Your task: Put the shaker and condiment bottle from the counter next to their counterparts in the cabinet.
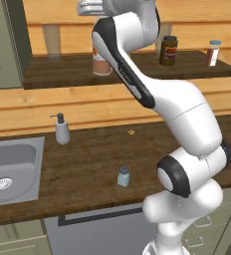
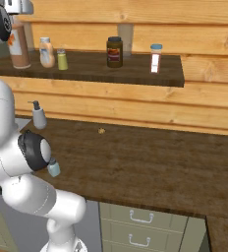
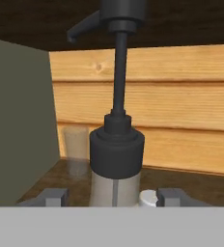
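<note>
Holding sauce bottle [image 3: 115, 164] in narrow tool [image 3: 113, 197], neck-high, over cabinet shelf [image 2: 135, 71] | tall, top-heavy, slick plastic; tips easily | shaker [image 1: 123, 177] on worktop [image 1: 87, 164]: light, grip its body

Shaker [image 1: 123, 177] on counter [image 1: 87, 169]

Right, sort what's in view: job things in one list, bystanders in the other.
Job: sauce bottle, gripped in the hand; pale-blue shaker on the counter; yellow-green shaker and squat white-capped bottle on the cabinet shelf.
Lying about: soap pump; dark jar; blue-capped bottle; sink.
</note>
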